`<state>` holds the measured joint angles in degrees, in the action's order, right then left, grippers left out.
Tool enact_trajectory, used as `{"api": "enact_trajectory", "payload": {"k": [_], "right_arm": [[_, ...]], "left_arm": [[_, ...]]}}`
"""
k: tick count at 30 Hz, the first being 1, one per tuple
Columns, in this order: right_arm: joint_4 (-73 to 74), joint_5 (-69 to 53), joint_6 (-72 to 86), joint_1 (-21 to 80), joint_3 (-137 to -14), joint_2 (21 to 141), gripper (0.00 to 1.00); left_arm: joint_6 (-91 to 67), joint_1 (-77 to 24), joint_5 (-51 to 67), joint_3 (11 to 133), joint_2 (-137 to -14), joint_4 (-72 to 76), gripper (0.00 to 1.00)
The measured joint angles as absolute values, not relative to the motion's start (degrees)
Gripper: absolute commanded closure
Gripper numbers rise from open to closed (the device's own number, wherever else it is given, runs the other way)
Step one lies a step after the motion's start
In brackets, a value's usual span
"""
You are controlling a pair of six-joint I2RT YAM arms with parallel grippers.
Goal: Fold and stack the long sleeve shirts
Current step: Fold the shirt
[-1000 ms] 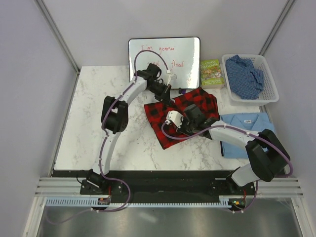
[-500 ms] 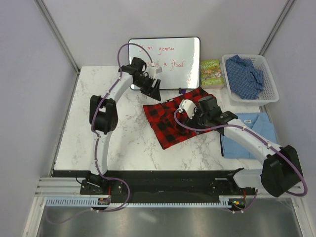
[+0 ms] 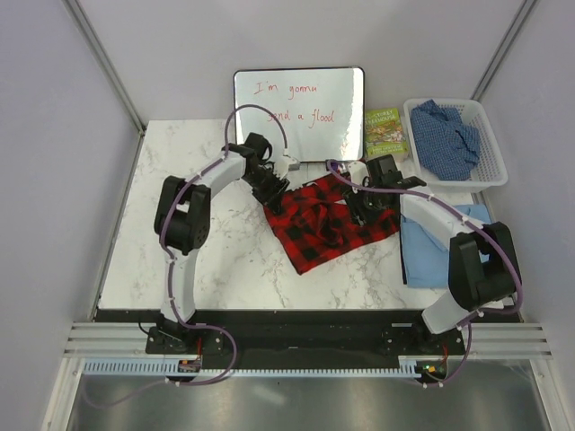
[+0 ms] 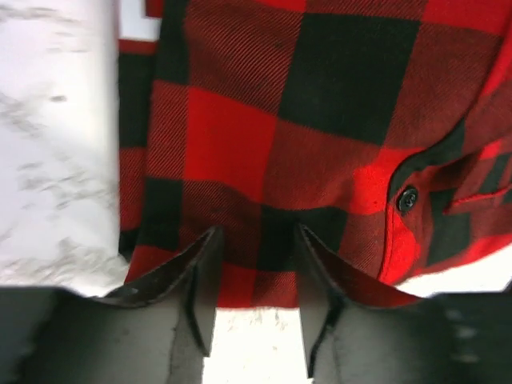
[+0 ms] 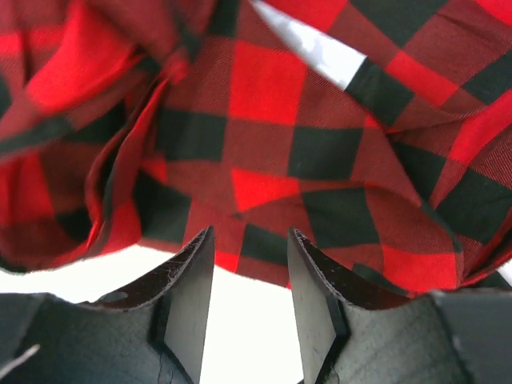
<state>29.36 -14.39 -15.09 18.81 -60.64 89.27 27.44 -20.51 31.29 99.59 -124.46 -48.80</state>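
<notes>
Flannel (image 3: pixel 316 235) corners hidden beneath left hand (image 4: pixel 256 234) and right hand (image 5: pixel 250 234).

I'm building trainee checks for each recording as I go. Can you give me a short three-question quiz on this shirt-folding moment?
1. True or false: the speckled shirt lies in the basket.
2. The left tool and right tool are both at the edge of the: A flannel; B speckled shirt; C basket.
3. What stands between the whiteboard and the basket?

Key: 1 true; 2 A; 3 the book.
</notes>
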Motion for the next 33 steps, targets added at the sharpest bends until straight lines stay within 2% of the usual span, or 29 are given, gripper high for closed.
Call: {"api": "enact_trajectory", "payload": {"k": [4,7,9,10,11,15,18,22,27,33], "right_arm": [[31.14,-14.31,-13.74,18.20,-64.01,92.20,0.52],[31.97,-14.33,-13.65,18.20,-65.19,92.20,0.53],[32.49,-14.33,-13.65,18.20,-65.41,92.20,0.55],[32.91,-14.33,-13.65,18.20,-65.41,92.20,0.56],[33.41,-14.33,-13.67,18.22,-65.41,92.25,0.57],[34.09,-14.22,-13.69,19.05,-65.54,94.08,0.59],[34.35,-13.39,-13.80,21.26,-66.57,98.54,0.61],[33.91,-11.22,-15.70,25.56,-69.67,105.84,0.62],[33.91,-8.62,-20.18,30.65,-76.55,111.87,0.61],[33.63,-7.60,-27.86,38.37,-85.56,118.02,0.59]], "left_arm": [[29.50,-22.65,30.68,90.80,-122.17,-45.32,0.57],[29.76,-23.40,31.18,79.37,-113.99,-42.76,0.56],[29.50,-25.10,32.14,68.42,-105.58,-43.66,0.52],[29.39,-26.68,32.80,64.14,-101.62,-44.77,0.45],[29.21,-28.58,33.65,60.77,-97.95,-46.00,0.43],[27.44,-33.15,37.74,56.62,-86.06,-48.84,0.39],[25.36,-27.88,43.24,60.62,-82.19,-49.52,0.39],[20.21,-14.02,51.75,64.93,-81.93,-46.24,0.39],[13.85,1.21,56.51,64.86,-81.89,-43.99,0.38],[8.99,9.10,58.43,62.67,-79.85,-42.24,0.38]]}}
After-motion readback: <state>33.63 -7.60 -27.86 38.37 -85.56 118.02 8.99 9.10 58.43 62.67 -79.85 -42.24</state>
